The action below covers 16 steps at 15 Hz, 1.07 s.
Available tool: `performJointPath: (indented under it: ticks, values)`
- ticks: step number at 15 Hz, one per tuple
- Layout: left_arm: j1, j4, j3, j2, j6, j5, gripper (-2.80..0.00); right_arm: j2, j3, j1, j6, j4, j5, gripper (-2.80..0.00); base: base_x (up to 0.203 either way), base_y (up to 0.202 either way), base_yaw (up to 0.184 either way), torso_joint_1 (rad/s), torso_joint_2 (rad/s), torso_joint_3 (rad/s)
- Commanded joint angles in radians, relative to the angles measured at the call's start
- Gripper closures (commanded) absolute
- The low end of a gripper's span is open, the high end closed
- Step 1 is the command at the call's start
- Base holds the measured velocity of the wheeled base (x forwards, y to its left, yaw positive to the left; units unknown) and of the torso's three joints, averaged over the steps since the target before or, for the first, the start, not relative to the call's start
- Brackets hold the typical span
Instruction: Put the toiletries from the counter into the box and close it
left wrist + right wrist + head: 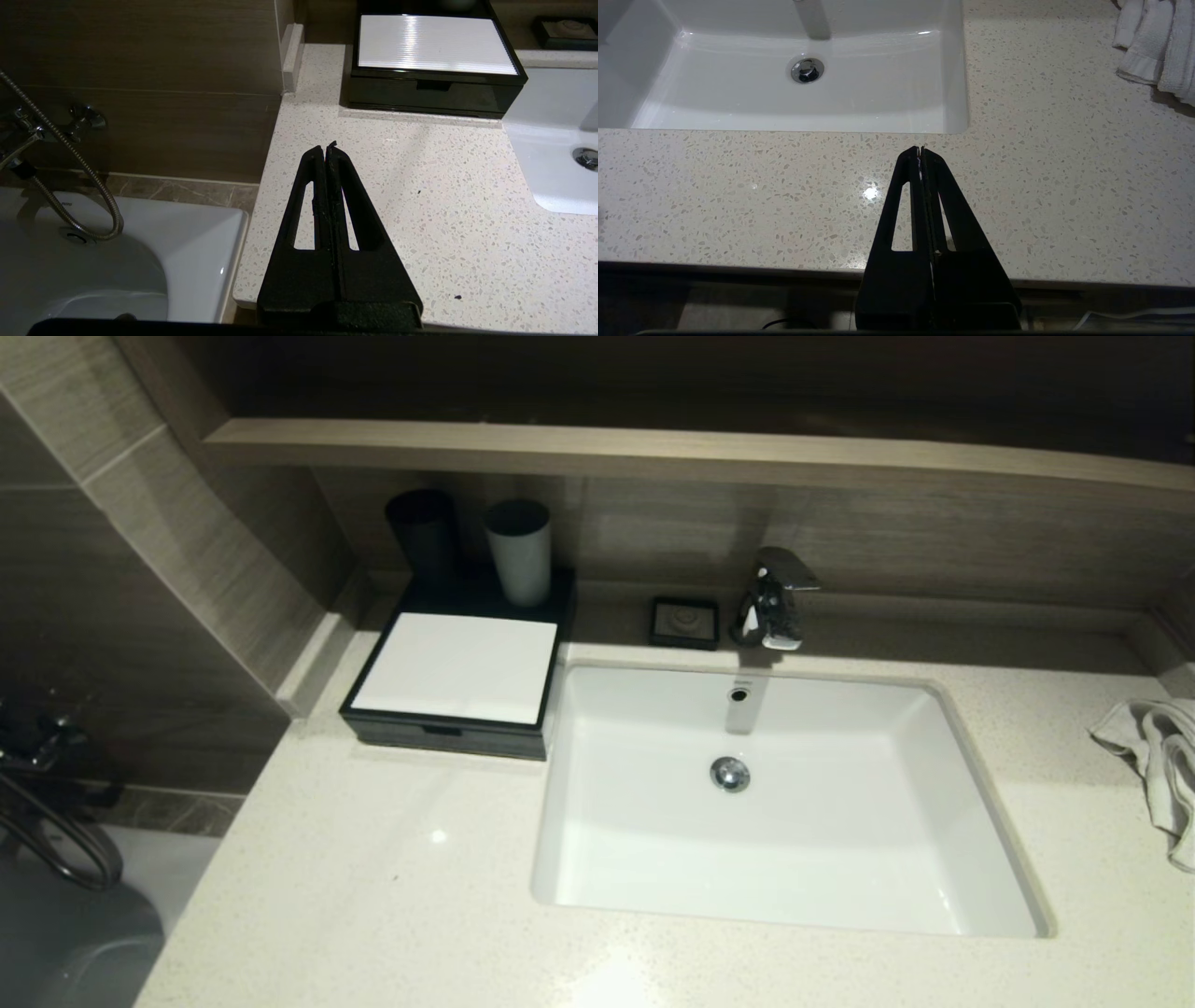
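No toiletries but the soap in its dish show on the counter [392, 896] in any view, and the box [455, 683] sits by the wall left of the sink [971, 775] with its drawer pushed in, so you can judge the task done. Your left tool [329, 148] hangs over the counter's front corner, fingers pressed together and empty; your right tool [920, 150], likewise together, is parked at the front edge.
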Motion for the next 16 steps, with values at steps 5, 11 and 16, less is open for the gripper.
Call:
performJointPath:
  ticks: [5, 11, 16]
  values:
    - [0.000, 0.107, 0.009, -0.090, 0.000, -0.011, 0.00, 0.002, 0.000, 0.000, -0.001, 0.000, -0.001, 0.00, 0.000, 0.000, 0.000, 0.000, 0.00, 0.000]
    - [-0.001, 0.110, 0.042, -0.090, 0.000, -0.027, 0.00, 0.002, 0.000, 0.000, 0.001, 0.000, -0.001, 0.00, 0.000, 0.000, 0.000, 0.000, 0.00, 0.000]
    - [0.000, 0.151, 0.042, -0.090, 0.001, -0.027, 0.00, 0.002, 0.000, 0.000, 0.000, 0.000, -0.001, 0.00, 0.000, 0.000, 0.000, 0.000, 0.00, 0.000]
